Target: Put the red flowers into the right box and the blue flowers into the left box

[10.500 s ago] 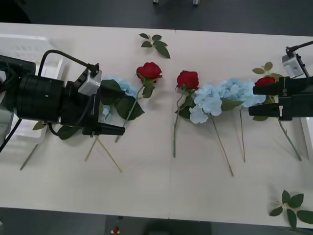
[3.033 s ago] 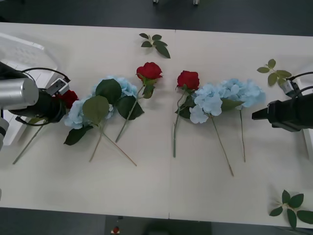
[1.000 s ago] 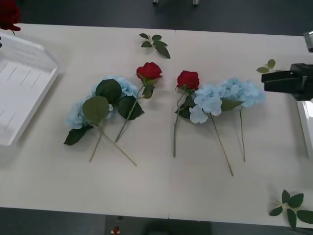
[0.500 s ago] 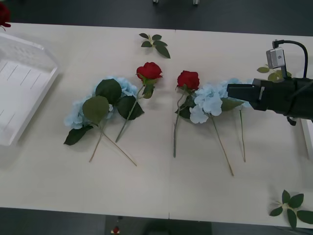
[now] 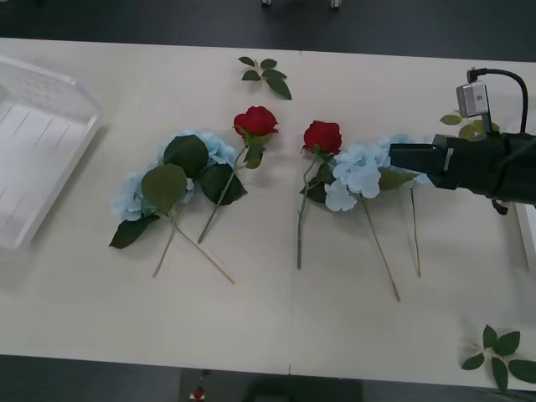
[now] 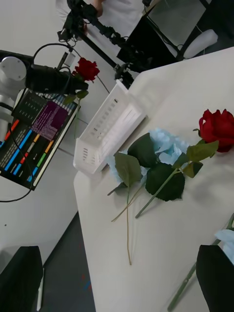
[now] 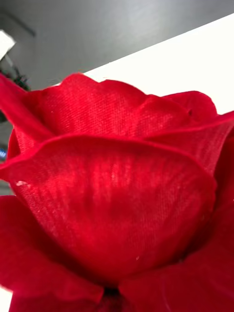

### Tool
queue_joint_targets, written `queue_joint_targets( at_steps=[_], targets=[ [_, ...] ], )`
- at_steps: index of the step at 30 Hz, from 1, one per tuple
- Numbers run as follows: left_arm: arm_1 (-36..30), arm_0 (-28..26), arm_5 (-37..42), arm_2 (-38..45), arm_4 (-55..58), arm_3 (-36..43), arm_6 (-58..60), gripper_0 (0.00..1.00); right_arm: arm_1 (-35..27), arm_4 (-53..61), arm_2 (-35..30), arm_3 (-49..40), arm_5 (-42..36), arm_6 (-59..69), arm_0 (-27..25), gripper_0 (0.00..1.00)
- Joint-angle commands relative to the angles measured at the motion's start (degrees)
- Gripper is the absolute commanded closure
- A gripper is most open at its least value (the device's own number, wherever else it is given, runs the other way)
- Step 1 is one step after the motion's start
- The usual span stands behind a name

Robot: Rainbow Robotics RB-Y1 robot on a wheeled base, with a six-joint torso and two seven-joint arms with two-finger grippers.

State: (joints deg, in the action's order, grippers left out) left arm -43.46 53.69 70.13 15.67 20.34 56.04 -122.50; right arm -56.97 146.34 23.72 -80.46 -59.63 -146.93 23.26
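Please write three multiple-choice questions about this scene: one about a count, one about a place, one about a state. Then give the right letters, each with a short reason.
1. How many deep-red artificial roses lie on the white table?
A) one
B) two
C) four

2. In the front view, where is the black right gripper?
A) over the roses
B) over the right-hand cluster of pale-blue fabric flowers
C) beyond the table's near edge

3. How are the right gripper's fingers?
A) shut on a stem
B) open, holding nothing
C) shut on a leaf

Answers:
1 B: two blooms lie mid-table, while a third rose is aloft in the left gripper.
2 B: its tip overlaps the blue petals.
3 B: the right wrist view has one finger at each corner, with nothing between them.
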Motion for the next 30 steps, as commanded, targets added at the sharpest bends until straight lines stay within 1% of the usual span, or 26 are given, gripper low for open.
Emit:
queue_joint_targets(
  at_steps=[1,2,5,8,18,23,27,30],
  targets=[
    [-1.4,5.2,-0.7,1.8,-3.6,-4.3,0.7,1.00,-2.9,0.5,0.4,0.1,0.0,1.5,1.0,0.08],
    [-1.4,6.3,-1.8,2.1,-5.0,-6.5,0.9,1.00,-3.1,0.7,0.4,0.1,0.0,1.5,1.0,0.08],
    [-1.4,7.7,-5.3,2.6,-8.5,-9.2,1.1,1.00,-3.2,1.7,0.4,0.1,0.0,1.6,1.0,0.08],
    [-1.5,7.7,-5.9,2.3,-11.4,-9.5,1.1,1.00,-3.2,2.4,0.4,0.1,0.0,1.7,1.0,0.08],
    [0.1,7.0,-6.2,1.8,-10.6,-17.7,0.9,1.00,-3.5,2.5,0.4,0.6,0.3,2.1,1.4,0.08],
    [1.5,4.8,-8.4,1.6,-9.9,-17.8,1.1,1.00,-3.5,2.7,0.4,1.0,0.3,2.3,1.7,0.08],
    [1.5,5.0,-8.7,1.6,-9.1,-17.6,1.1,1.00,-3.8,3.0,0.4,0.9,0.3,2.3,1.8,0.08],
    [1.5,5.2,-7.1,2.3,-4.7,-15.9,0.6,1.00,-3.9,3.2,0.4,0.9,0.3,2.5,2.0,0.08]
  ],
)
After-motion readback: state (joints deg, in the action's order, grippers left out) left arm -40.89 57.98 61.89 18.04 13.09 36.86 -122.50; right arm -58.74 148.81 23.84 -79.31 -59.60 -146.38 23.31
